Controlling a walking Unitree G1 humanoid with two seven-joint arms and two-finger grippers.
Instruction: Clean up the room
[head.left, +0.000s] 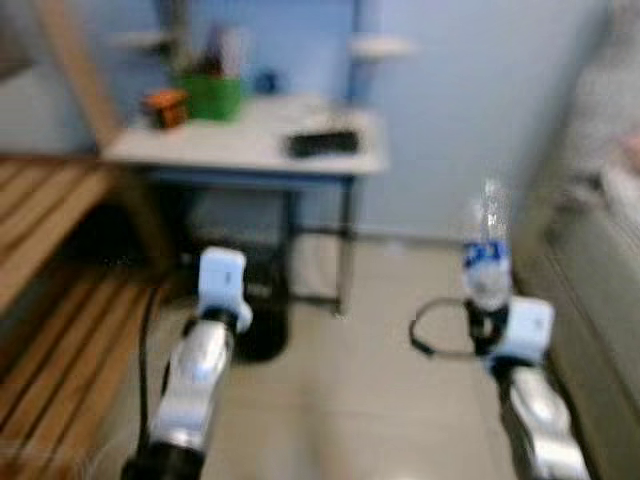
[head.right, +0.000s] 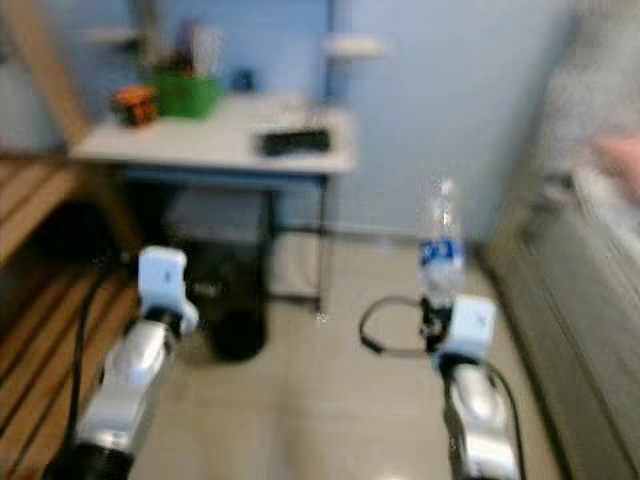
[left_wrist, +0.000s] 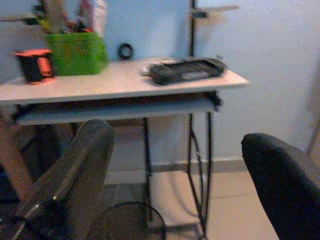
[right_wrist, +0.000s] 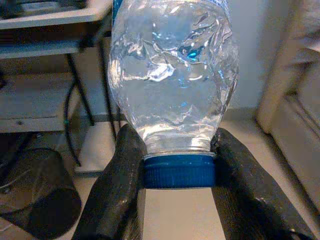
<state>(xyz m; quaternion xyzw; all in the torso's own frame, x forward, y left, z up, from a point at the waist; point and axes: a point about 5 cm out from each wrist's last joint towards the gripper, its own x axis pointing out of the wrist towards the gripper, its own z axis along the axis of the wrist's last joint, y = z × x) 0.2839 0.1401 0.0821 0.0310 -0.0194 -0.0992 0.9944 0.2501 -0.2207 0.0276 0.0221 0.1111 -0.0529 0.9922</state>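
A clear plastic bottle (head.left: 487, 250) with a blue label and blue cap (right_wrist: 179, 171) is held upside down, cap toward the wrist, in my right gripper (right_wrist: 175, 165), whose fingers (right_wrist: 120, 185) are shut on its neck. It hangs over the tiled floor at the right. My left gripper (left_wrist: 175, 175) is open and holds nothing; it points at the desk. A black wire wastebasket (head.left: 262, 318) stands on the floor under the desk, just ahead of my left arm (head.left: 200, 370).
A white desk (head.left: 250, 145) on black legs carries a green bin (head.left: 212, 95), an orange-black object (head.left: 165, 105) and a black device (head.left: 322, 143). Wooden slats (head.left: 50, 300) lie to the left. A grey sofa (head.left: 590, 290) edges the right.
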